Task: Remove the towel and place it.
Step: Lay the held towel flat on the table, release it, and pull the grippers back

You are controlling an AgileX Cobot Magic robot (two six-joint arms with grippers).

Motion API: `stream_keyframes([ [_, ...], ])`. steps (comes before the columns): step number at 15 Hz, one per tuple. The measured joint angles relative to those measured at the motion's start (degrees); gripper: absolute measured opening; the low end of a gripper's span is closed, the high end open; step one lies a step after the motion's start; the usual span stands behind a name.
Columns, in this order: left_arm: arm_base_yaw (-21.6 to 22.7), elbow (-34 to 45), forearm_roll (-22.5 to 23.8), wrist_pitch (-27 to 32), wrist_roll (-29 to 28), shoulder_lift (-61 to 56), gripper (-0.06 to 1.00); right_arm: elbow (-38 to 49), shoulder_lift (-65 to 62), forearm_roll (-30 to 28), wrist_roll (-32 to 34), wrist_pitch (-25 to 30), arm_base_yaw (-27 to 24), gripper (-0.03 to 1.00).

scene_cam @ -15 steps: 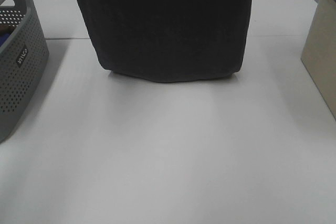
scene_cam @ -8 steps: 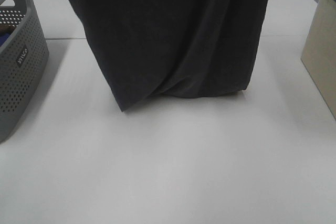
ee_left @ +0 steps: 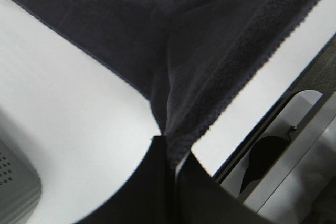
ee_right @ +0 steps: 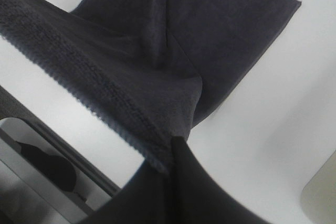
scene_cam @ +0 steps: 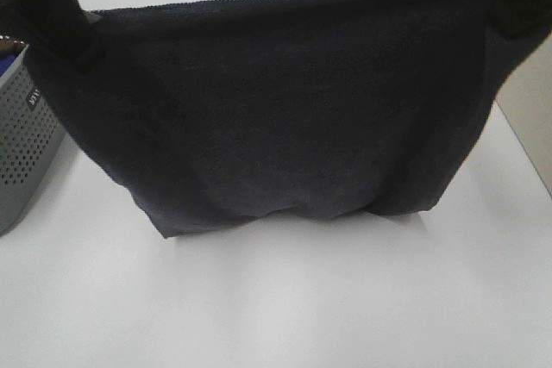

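Towel (scene_cam: 285, 109), already hanging open a moment ago, is being held spread wide, corners clamped in the left end effector (ee_left: 168, 148) and right end effector (ee_right: 172, 148). Hem touching the tabletop (scene_cam: 285, 308), it is being readied for laying.

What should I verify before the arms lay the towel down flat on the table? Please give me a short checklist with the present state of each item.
1. Left pincer shut on one corner of the towel: ok.
2. Right pincer shut on the other corner: ok.
3. Upper edge stretched between the two, without sag: ok.
4. Lower part of the towel resting on the table: ok.
5. Towel apart from the grey basket: ok, they only overlap in the high view.
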Motion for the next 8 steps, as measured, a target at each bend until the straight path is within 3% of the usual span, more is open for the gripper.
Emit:
stream_keyframes([
  [3, -0.29, 5.84, -4.30, -1.26, 0.00, -6.59, 0.00, 4.93, -5.21, 0.69, 0.00, -0.40, 0.11, 0.01],
  [8, -0.29, 16.04, -10.43, -2.06, 0.46, -7.39, 0.00, 9.40, -5.84, 2.81, 0.40, -0.52, 0.11, 0.01],
])
